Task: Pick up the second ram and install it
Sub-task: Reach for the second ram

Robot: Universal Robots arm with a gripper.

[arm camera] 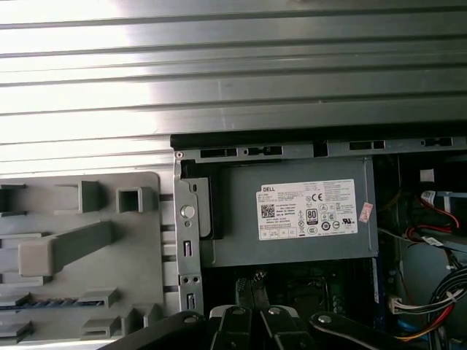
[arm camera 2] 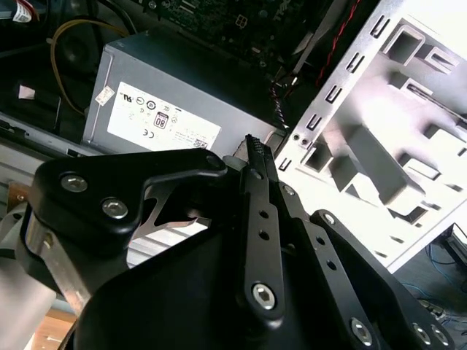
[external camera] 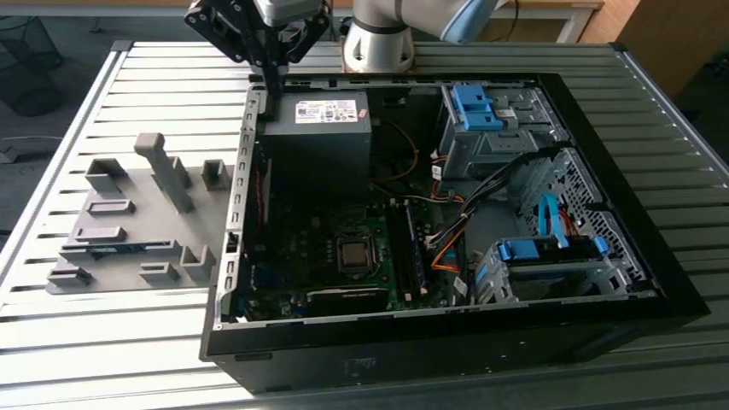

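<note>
One black linkage gripper point(external camera: 272, 88) hangs from the pale grey robot arm point(external camera: 381, 34) at the far edge of the open black computer case point(external camera: 456, 346), in the corner nearest the grey plastic fixture plate point(external camera: 137, 184). It points almost straight down, its fingertips just above the case's rear rim, beside the grey boxy power supply point(external camera: 319, 128) with the white label. In both wrist views the two fingers sit drawn together with nothing gripped between them; the tips point(arm camera 2: 253, 146) stand over the edge of the power supply point(arm camera 2: 168, 95), near the perforated metal wall of the case.

The second ram point(external camera: 114, 249), a slim blue-green board, stands on its long edge in a slot of the fixture plate on the exterior view's left, well apart from the gripper and outside the case. In the first wrist view it shows as a dark bluish strip point(arm camera: 44, 301) seated in the fixture plate point(arm camera: 146, 240), with the gripper point(arm camera: 250, 286) over the case edge and the power supply point(arm camera: 292, 219) beyond it. Case and plate rest on a ribbed metal table point(external camera: 114, 359).
</note>
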